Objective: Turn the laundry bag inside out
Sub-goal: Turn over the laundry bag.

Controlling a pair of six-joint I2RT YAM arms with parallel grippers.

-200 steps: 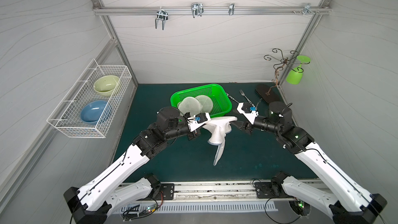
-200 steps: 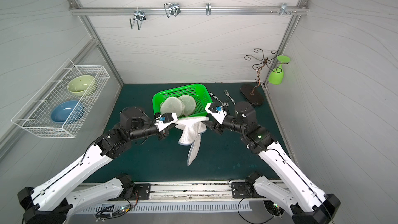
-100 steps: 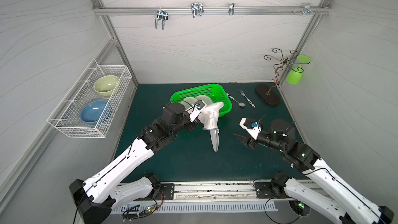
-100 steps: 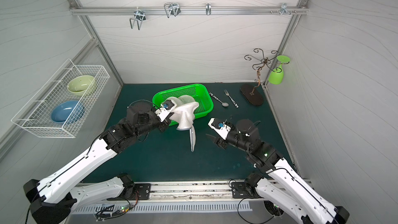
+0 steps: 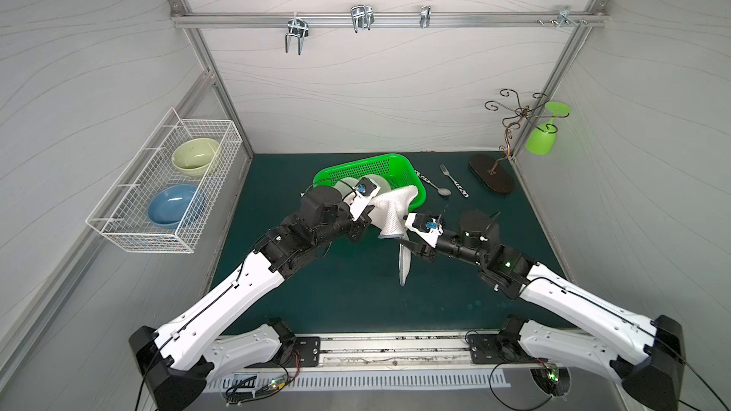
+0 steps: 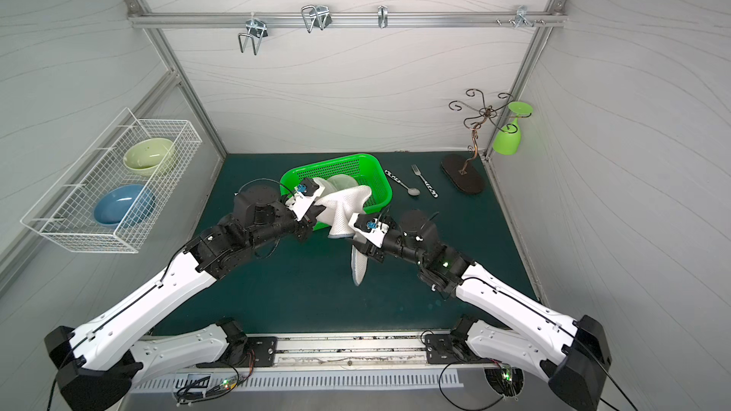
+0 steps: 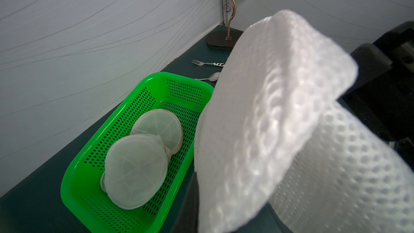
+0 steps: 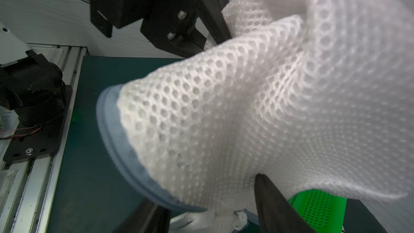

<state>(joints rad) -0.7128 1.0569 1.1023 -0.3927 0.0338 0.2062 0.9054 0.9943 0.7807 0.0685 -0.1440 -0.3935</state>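
We log the soft, light, floppy white mesh laundry bag hanging just before the green perforated plastic basket, pinched in the left gripper, while the right gripper has its jaws parted around the blue-grey hem, probably the firmest hold.

Spoon and fork lie right of the basket (stand farther right), rack mounted far left.

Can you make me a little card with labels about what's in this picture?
Laundry bag: white mesh, held up in the air
Left gripper: shut on the bag
Right gripper: open, mesh between its fingers
Green basket: behind the bag, two round mesh pouches inside
Fork and spoon: lying beside the basket
Wire rack: green bowl and blue bowl inside
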